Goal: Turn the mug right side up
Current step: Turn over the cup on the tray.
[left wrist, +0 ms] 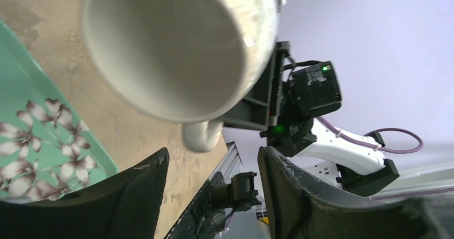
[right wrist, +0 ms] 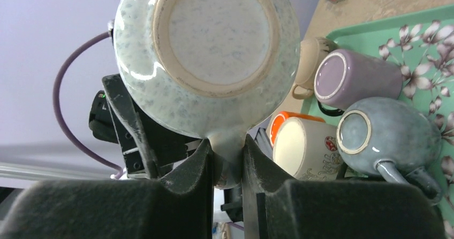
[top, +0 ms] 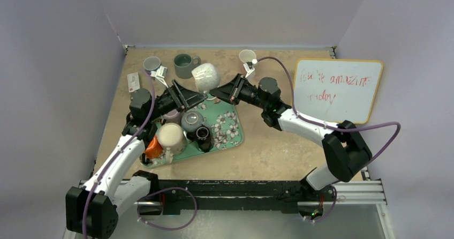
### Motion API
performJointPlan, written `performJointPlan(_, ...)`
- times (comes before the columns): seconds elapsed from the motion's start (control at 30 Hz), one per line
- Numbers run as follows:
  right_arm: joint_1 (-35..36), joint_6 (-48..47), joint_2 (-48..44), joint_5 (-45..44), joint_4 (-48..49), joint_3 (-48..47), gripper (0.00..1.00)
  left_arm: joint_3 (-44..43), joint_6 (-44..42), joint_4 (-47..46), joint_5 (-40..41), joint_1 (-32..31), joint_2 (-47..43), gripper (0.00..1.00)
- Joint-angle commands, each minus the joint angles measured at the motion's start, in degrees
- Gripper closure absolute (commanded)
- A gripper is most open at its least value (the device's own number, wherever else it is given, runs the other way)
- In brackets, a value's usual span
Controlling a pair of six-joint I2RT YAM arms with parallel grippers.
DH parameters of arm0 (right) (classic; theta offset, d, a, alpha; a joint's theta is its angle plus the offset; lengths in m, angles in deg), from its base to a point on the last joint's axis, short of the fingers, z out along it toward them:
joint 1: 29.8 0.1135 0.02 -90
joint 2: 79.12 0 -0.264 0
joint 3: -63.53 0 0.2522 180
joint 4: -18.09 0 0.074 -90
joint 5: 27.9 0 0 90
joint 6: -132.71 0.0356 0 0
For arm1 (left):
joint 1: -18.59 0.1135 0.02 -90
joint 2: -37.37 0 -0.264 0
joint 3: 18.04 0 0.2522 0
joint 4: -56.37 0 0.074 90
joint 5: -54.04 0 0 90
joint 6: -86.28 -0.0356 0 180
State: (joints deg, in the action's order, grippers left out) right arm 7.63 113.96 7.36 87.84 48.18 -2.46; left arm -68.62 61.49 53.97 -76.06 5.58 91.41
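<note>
I have the speckled mug (top: 205, 76) aloft, toward the desk's far edge.
Green tray (top: 231, 134) sits left of centre; the mug lies sideways above its far corner, right gripper (right wrist: 227, 148) pinching the handle, left gripper (left wrist: 213, 153) spread, apparently not touching.

The tan worktop (top: 267, 148) carried a green flowered tray (top: 235, 122) toward its near left corner. Along the far edge stood three pieces, each apart from the others: a small grey cup (top: 151, 64) to the left, a dark green mug (top: 184, 65) just beside it, and a small white cup (top: 247, 55) near the middle. A small white box (top: 133, 81) with red marks lay by the left edge. A whiteboard (top: 338, 89) with red writing lay against the right edge.
</note>
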Motion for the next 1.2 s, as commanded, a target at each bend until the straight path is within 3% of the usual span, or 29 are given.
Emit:
performJointPlan(0.0, 0.5, 4.1, -1.1, 1.7, 12.7, -2.2, 1.00, 0.4, 4.1, -13.4, 1.3, -1.8, 3.2, 0.45)
performJointPlan(0.23, 0.7, 6.5, 0.5, 2.1, 14.4, -3.4, 1.00, -1.9, 3.2, -16.2, 3.1, -6.0, 8.3, 0.55)
performJointPlan(0.53, 1.1, 6.4, 2.1, 4.4, 14.6, -3.5, 1.00, -4.8, -1.7, -12.9, 5.0, -7.2, 8.8, 0.68)
performJointPlan(0.73, 1.4, 5.3, 2.9, 7.6, 16.1, -2.3, 1.00, -6.5, -4.6, -10.3, 4.5, -7.2, 9.1, 0.93)
performJointPlan(0.83, 1.4, 3.5, 2.6, 7.8, 15.8, -1.6, 1.00, -6.7, -5.5, -8.6, 4.7, -7.2, 8.8, 1.00)
performJointPlan(1.1, 1.3, 1.1, 2.0, 7.1, 14.0, 1.6, 1.00, -4.9, -7.8, -6.6, 6.6, -7.2, 7.7, 1.00)
performJointPlan(1.17, 1.1, 1.3, 2.4, 6.7, 14.1, 2.2, 0.93, -3.3, -7.3, -9.2, 6.3, -7.2, 7.5, 1.00)
